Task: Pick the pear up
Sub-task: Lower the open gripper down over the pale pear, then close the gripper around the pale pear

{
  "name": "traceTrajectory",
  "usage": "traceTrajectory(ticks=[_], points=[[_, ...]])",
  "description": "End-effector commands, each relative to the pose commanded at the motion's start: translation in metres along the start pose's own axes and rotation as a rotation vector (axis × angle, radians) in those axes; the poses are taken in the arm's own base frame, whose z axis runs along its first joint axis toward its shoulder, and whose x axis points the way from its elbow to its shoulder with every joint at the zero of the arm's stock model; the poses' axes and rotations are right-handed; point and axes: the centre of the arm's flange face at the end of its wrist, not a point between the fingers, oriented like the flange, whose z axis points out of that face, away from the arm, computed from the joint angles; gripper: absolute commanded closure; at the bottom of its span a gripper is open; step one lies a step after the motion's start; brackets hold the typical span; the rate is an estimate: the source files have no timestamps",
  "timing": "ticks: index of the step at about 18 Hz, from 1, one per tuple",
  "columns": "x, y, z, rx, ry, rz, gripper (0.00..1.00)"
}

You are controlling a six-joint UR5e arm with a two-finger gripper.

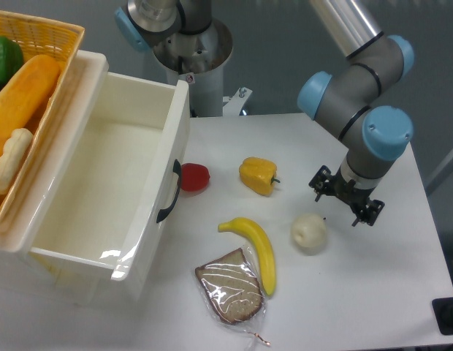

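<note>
The pear (309, 233) is a small pale cream fruit with a tiny dark stem. It lies on the white table (372, 292), right of the banana. My gripper (345, 197) hangs just behind and to the right of the pear, close to it but not around it. Its two black fingers (321, 183) stand apart, so it is open and holds nothing.
A yellow banana (259, 248) and a wrapped bread slice (231, 292) lie left of the pear. A yellow bell pepper (258, 175) and a red fruit (194, 177) lie further back. A large white bin (102, 183) and a yellow basket (36, 44) of food stand at the left.
</note>
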Motion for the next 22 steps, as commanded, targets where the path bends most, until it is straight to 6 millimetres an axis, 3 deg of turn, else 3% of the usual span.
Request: traceTrajectory(ticks=[14, 22], points=[[0.011, -0.033, 0.03, -0.007, 0.049, 0.047, 0.0], [0.012, -0.037, 0.04, -0.013, 0.061, 0.056, 0.03]])
